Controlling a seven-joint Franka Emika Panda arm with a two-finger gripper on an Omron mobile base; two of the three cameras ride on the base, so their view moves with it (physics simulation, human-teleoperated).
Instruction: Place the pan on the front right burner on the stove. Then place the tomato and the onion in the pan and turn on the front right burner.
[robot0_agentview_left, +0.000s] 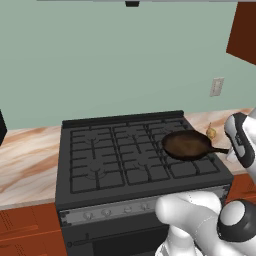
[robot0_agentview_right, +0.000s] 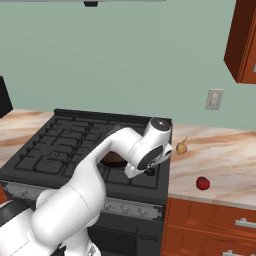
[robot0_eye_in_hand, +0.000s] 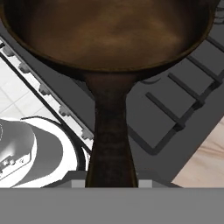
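- Stove (robot0_agentview_left: 100, 165): wide black range set into the marble bench (robot0_agentview_right: 220, 160); grid of grates on top, silver knob strip (robot0_agentview_left: 115, 211) along the front edge
- Front right burner (robot0_agentview_left: 192, 167): the grate section at the stove's right front corner. In the left base view the pan covers its rear part and reaches onto the section behind; the front of the grate is still bare
- Pan (robot0_agentview_left: 187, 145): dark brown skillet, bowl level, over the right side of the stove. Handle (robot0_eye_in_hand: 111, 144) runs from the bowl towards the right edge of the stove and the hand, so the long axis lies along the line of the fingers. Whether the base is resting on the grate or just above it, I cannot tell
- Fingers: tips hidden below the handle end in the hand view; judged pressed shut on the handle, as the handle runs straight into them
- Judgement: the pan needs to come forward across its own handle line to centre on the burner
- Onion (robot0_agentview_right: 181, 147): on the bench just right of the stove, near the back
- Tomato (robot0_agentview_right: 202, 183): on the bench, further right and nearer the front edge, well apart from the pan
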